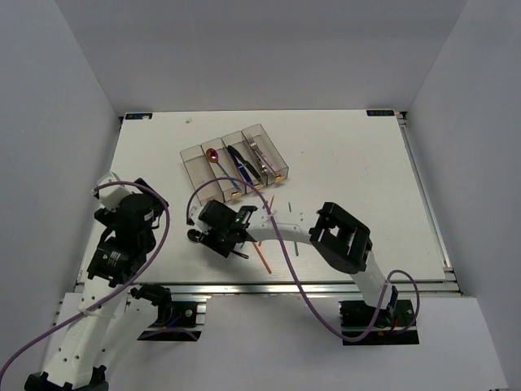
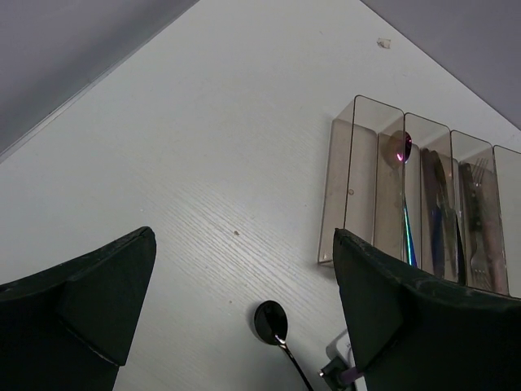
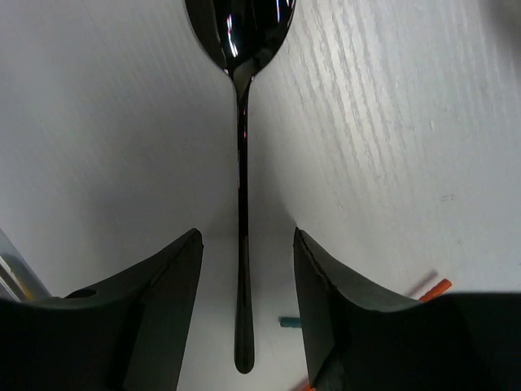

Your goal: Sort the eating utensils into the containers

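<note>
We see the right gripper (image 3: 244, 252) low over the table (image 1: 350, 163), jaws apart, straddling the handle of a dark spoon (image 3: 241, 155) with a gap on each side. The spoon lies flat, just near of the containers (image 1: 194, 167) and left of an orange chopstick (image 1: 264, 257). Our left gripper (image 2: 244, 244) hangs at the left, jaws wide apart, holding nothing.

Table (image 1: 350, 163) taken in whole from above and behind the arm bases (image 1: 368, 314), left wrist view set high by the left edge, faced toward the containers (image 2: 350, 187), right wrist view held close over the dark spoon (image 3: 241, 163), spoon shared by both wrist views
</note>
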You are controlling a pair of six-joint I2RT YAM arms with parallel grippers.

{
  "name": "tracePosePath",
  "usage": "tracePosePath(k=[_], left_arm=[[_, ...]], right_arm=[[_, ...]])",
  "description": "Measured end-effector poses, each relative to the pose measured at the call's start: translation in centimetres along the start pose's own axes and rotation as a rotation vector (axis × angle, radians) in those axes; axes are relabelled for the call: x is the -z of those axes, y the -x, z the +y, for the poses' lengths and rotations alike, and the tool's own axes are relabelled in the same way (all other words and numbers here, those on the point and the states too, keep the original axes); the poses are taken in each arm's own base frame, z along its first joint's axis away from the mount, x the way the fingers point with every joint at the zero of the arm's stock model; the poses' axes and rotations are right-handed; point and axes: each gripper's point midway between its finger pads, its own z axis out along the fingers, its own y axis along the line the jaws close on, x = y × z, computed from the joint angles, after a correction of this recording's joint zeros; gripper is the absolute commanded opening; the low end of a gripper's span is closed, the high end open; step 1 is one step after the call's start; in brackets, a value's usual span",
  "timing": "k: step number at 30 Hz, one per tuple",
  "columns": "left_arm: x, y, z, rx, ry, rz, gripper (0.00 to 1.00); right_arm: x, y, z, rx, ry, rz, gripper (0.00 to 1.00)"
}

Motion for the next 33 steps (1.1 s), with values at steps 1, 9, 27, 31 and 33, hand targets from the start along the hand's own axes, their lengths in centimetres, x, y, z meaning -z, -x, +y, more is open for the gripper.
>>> tracePosePath(k=[1,9,27,31,33], left_arm=[[0.0,0.1,0.0,0.002,-0.003,-0.002,0.98],[-0.1,-0.3,-0.4,-0.014,-0.014,0.013,0.98],[0.9,1.1,-0.1,0.037,-0.049,-0.033,0.98],[0.9,1.0,-0.1,0.033,-0.048,-0.03,0.98],[0.9,1.0,-0.2,0.031,-0.049,-0.029,0.98]], right_arm=[[-0.2,0.2,0.0,0.004,-0.003,0.001,0.53],[-1.6,2.1,0.0,0.018,-0.002,-0.019,0.38],[4.8,6.7,1.1,-0.164,0.243,-0.262,0.0],[11.0,13.7,-6.6,-0.243,0.162,-0.519,0.0],[13.0,17.3,-10.9,-0.266,0.113,-0.618,0.0]])
